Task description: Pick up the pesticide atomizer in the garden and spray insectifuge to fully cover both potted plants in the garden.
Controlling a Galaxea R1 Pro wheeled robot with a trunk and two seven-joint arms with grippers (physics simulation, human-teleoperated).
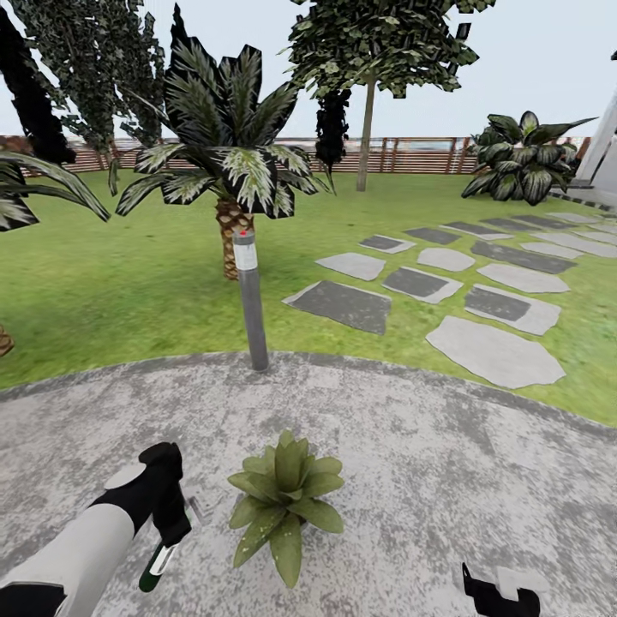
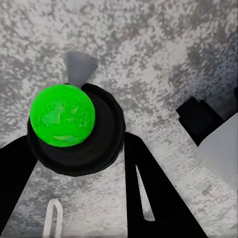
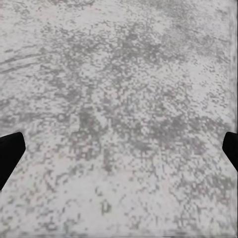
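Note:
The pesticide atomizer [image 1: 158,567] is a slim dark green bottle with a white label, hanging tilted from my left gripper [image 1: 175,536], which is shut on it just above the stone patio. In the left wrist view the atomizer [image 2: 74,130] is seen end-on, a bright green round end in a black body, held between the black fingers [image 2: 154,191]. One potted plant [image 1: 284,506], a low rosette of speckled green leaves, stands right beside the bottle on the patio. My right gripper [image 1: 501,597] sits low at the near right; its fingertips [image 3: 10,151] stand wide apart over bare stone, open.
A tall grey bollard lamp [image 1: 250,300] stands at the patio's far rim [image 1: 360,364], with a palm [image 1: 224,171] behind it on the lawn. Stepping stones [image 1: 493,347] lead off to the right. A slatted fence [image 1: 411,154] closes the back.

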